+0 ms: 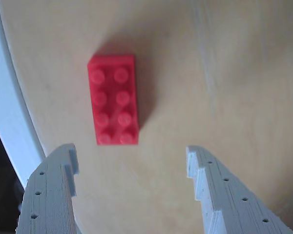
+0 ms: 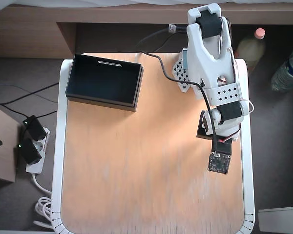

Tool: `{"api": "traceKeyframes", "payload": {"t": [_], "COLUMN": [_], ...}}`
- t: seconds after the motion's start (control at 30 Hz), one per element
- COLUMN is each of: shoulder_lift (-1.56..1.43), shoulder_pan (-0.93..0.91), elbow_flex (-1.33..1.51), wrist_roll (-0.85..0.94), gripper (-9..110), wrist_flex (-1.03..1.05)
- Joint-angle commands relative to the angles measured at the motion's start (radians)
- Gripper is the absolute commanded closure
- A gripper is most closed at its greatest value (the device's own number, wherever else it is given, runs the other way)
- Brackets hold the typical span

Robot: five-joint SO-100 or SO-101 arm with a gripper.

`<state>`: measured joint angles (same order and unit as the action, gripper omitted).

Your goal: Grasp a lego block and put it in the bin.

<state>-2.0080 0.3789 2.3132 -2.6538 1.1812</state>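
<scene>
Wrist view: gripper (image 1: 132, 170) jaws spread wide, empty. lego block (image 1: 113, 100) flat on table (image 1: 224, 73) ahead of tips, nearer left finger, slightly skewed. Risk: off-centre closing shoves or twists block, not pinch. bin (image 2: 103, 80) at far corner in overhead view.

Red lego block (image 1: 113, 99), black bin (image 2: 104, 81), pale-grey claw (image 1: 132, 157).

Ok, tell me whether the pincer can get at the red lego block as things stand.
Probably yes. In the wrist view the pincer is open, the lego block lies just ahead on bare table, and nothing stands between them.
</scene>
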Motion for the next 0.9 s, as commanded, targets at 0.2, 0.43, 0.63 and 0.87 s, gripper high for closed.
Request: {"api": "traceKeyframes", "payload": {"t": [0.2,0.43,0.63,0.87], "shoulder_lift": [0.054,0.084,0.101,0.126], "shoulder_pan": [-0.005,-0.005,-0.009,-0.011], "elbow_flex": [-0.141,-0.14,-0.14,-0.137], "wrist_roll": [0.005,0.006,0.005,0.009], "gripper": [78,78,78,79], "wrist_flex": [-0.094,-0.124,-0.138,-0.161]}}
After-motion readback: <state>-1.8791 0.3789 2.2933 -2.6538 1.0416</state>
